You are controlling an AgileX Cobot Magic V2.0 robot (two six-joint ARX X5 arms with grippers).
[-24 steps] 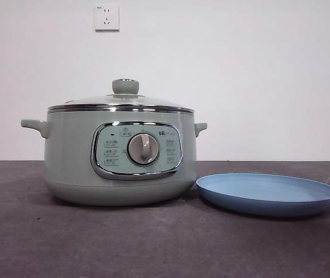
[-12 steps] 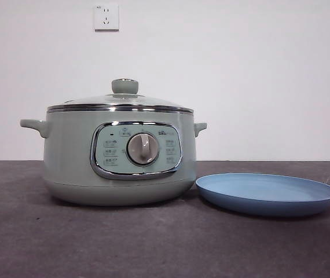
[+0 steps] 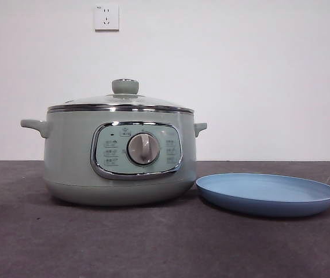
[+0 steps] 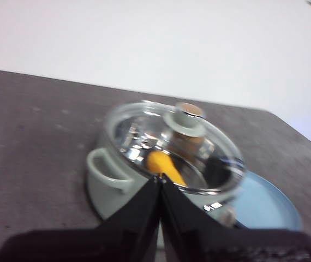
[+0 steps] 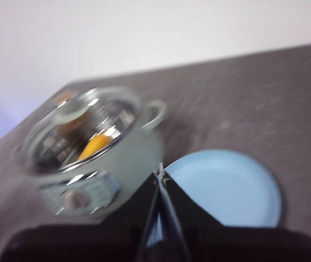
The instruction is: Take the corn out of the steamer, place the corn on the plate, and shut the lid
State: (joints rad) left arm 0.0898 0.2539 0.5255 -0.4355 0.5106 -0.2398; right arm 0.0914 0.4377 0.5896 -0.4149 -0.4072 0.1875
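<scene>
The sage-green steamer (image 3: 118, 156) stands on the dark table with its glass lid (image 3: 120, 102) closed on it. The corn (image 4: 165, 166) lies inside and shows yellow-orange through the glass in the left wrist view and in the right wrist view (image 5: 94, 146). The empty light-blue plate (image 3: 267, 194) lies right of the steamer. My left gripper (image 4: 160, 178) is shut and empty, high above the table on the steamer's handle side. My right gripper (image 5: 160, 173) is shut and empty, high above the table near the plate (image 5: 226, 188). Neither gripper shows in the front view.
A white wall stands behind the table with a socket (image 3: 106, 17) above the steamer. Dark table surface (image 3: 153, 243) lies in front of the steamer and the plate.
</scene>
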